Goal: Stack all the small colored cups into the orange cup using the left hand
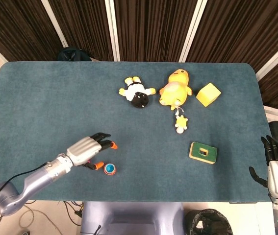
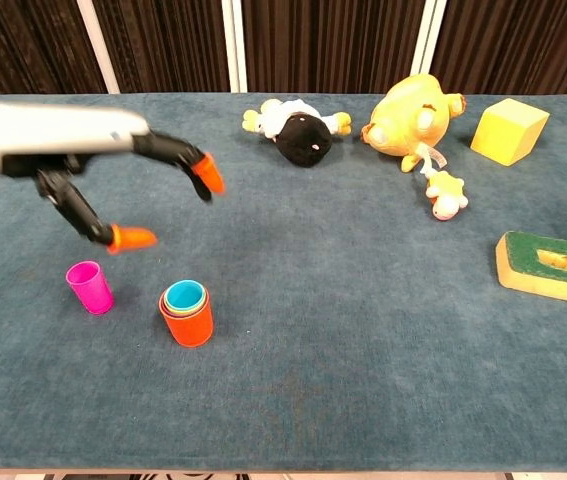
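The orange cup [image 2: 189, 322] stands near the table's front left with a blue cup [image 2: 184, 295] nested inside it; from above the stack [image 1: 110, 169] shows as a small ring. A pink cup [image 2: 89, 287] stands upright just left of it, hidden under my hand in the head view. My left hand [image 2: 113, 170] hovers above and behind both cups, fingers spread, holding nothing; the head view shows that hand [image 1: 86, 149] left of the stack. My right hand [image 1: 277, 169] rests off the table's right edge with fingers apart and empty.
At the back lie a black-and-white plush [image 2: 301, 127], a yellow duck plush [image 2: 413, 115] with a small chick [image 2: 446, 197], and a yellow block [image 2: 508, 130]. A green-and-yellow block [image 2: 551, 267] lies at the right.
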You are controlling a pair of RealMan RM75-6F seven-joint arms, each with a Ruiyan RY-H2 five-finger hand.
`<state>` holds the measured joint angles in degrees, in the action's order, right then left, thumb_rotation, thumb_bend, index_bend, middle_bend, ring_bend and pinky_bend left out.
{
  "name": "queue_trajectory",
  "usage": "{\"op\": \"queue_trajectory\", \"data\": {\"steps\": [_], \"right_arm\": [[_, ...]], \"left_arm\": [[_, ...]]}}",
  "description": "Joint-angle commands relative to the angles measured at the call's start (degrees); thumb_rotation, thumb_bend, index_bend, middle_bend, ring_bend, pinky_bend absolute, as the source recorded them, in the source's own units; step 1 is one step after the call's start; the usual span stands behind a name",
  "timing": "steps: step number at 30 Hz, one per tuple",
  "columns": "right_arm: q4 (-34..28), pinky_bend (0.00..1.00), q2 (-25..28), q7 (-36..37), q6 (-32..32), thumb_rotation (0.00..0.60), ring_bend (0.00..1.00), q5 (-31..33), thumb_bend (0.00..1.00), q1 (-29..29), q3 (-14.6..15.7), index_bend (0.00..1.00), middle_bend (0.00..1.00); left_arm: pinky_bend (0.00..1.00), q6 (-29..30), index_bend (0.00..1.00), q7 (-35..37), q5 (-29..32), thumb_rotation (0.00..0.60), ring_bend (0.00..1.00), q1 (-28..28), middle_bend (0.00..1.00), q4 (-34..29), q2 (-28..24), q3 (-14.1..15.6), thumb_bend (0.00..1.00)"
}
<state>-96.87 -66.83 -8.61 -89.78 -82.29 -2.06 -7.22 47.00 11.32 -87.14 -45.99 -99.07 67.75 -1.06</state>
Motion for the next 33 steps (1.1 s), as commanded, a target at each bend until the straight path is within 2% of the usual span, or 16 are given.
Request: {"op": "queue_trajectory", "data": {"steps": [1, 9, 16, 25, 33], "right_arm": [[0.0, 0.07, 0.0, 0.0, 0.2, 0.600, 0.14, -0.3, 0.33, -0.1, 0.2, 0.05, 0.07], [0.2, 0.07, -0.2, -0.3, 0.6, 0.600, 0.14, -2.0, 0.33, -0.5, 0.9, 0.05, 0.07], [0.2, 0.07, -0.5, -1.1, 0.9, 0.600, 0.14, -2.4, 0.33, -0.5, 1.4, 0.05, 0.07], [0.2, 0.06, -0.2, -0.9, 1.1, 0.600, 0.14, -2.6, 0.32, -0.6, 1.6, 0.05, 0.07], [0.2, 0.06, -0.1, -0.6, 0.7, 0.600, 0.14, -2.4, 0.32, -0.5, 1.3, 0.05, 0.07]], "left_arm": [[0.09, 1.2, 0.22, 1.7, 0.4, 0.600, 0.04, 2.0, 0.21, 0.4, -2.0, 1.2, 0.32], [0.09, 3.5, 0.21, 7.2, 0.1, 0.600, 0.04, 5.7, 0.20, 2.8, -4.5, 3.8, 0.28], [0.08, 2.2, 0.20, 10.5, -1.3, 0.600, 0.04, 6.3, 0.19, 4.9, -5.4, 5.7, 0.24], [0.08, 1.3, 0.19, 10.8, -1.8, 0.600, 0.04, 7.1, 0.19, 8.1, -2.8, 6.7, 0.24], [0.09, 0.3, 0.26, 9.9, -2.4, 0.600, 0.04, 6.9, 0.20, 10.8, 1.0, 6.9, 0.24]]}}
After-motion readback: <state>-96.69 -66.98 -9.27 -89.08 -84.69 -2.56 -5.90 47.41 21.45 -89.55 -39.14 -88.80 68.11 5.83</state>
